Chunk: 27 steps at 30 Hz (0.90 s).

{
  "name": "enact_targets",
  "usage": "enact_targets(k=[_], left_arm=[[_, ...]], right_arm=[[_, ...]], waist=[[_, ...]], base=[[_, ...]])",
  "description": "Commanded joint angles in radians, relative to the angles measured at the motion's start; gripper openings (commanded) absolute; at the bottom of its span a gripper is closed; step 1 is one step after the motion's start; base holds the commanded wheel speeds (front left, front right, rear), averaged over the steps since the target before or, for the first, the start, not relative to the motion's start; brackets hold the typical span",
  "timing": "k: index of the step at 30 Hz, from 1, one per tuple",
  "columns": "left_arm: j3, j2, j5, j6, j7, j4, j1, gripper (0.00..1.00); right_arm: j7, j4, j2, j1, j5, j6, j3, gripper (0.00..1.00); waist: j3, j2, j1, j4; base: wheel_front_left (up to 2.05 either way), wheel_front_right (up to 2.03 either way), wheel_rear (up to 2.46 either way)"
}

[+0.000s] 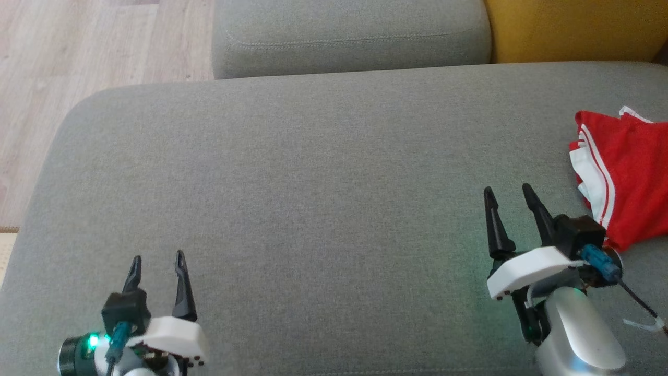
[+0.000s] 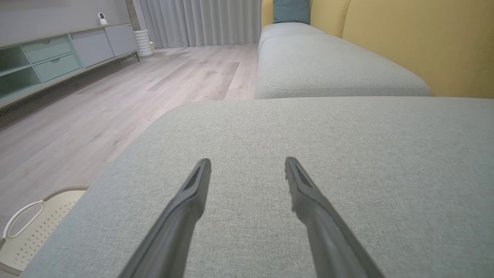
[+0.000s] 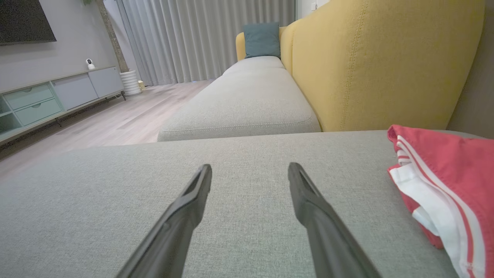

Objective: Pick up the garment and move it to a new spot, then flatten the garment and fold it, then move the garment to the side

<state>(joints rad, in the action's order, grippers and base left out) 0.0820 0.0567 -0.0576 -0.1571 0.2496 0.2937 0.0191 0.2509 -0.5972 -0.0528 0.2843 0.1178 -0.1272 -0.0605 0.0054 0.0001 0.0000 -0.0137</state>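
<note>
Currently the garment lies bunched at the right edge of the grey cushion, just right of the right gripper. That gripper and the left gripper both gape, empty. Red fabric, white striped trim. Yellow backrest behind; bare cushion between fingertips and cloth.

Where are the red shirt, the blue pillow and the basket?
Red shirt (image 1: 634,172): head view, on its red cloth.
Blue pillow (image 3: 262,39): right wrist view, on its middle.
Basket (image 2: 46,220): left wrist view, on its holed wall.
</note>
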Motion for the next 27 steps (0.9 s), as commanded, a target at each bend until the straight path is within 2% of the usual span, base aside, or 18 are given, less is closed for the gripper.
enact_targets(k=[1, 15, 16, 20, 27], left_arm=[[-0.043, 0.005, -0.009, 0.006, 0.012, -0.032, -0.026, 1.0], [-0.073, -0.001, -0.021, 0.053, 0.012, -0.021, -0.024, 1.0], [-0.033, -0.004, -0.016, 0.053, 0.0, 0.005, 0.011, 0.0], [-0.029, -0.009, -0.018, 0.052, -0.004, 0.062, 0.031, 0.0], [-0.045, -0.009, -0.102, 0.065, -0.03, 0.062, 0.017, 0.0]], right_arm=[[0.011, 0.027, 0.003, 0.018, 0.013, -0.003, -0.029, 1.0], [0.011, 0.023, 0.003, 0.006, 0.023, -0.003, -0.048, 1.0], [0.0, -0.003, 0.0, -0.01, 0.022, 0.0, -0.024, 0.0], [-0.003, -0.052, 0.004, -0.04, 0.024, 0.0, -0.024, 0.0], [-0.027, -0.034, 0.004, -0.044, 0.105, 0.0, -0.008, 0.0]], waist=[[-0.002, -0.0001, 0.0, -0.003], [0.008, -0.0001, 0.0, -0.029], [0.008, -0.0001, 0.0, -0.029], [0.007, -0.0001, 0.0, -0.029], [0.007, -0.0001, 0.0, -0.027]], base=[[0.0, 0.0, 0.0], [0.0, 0.0, 0.0], [0.0, 0.0, 0.0], [0.0, 0.0, 0.0], [0.0, 0.0, 0.0]])
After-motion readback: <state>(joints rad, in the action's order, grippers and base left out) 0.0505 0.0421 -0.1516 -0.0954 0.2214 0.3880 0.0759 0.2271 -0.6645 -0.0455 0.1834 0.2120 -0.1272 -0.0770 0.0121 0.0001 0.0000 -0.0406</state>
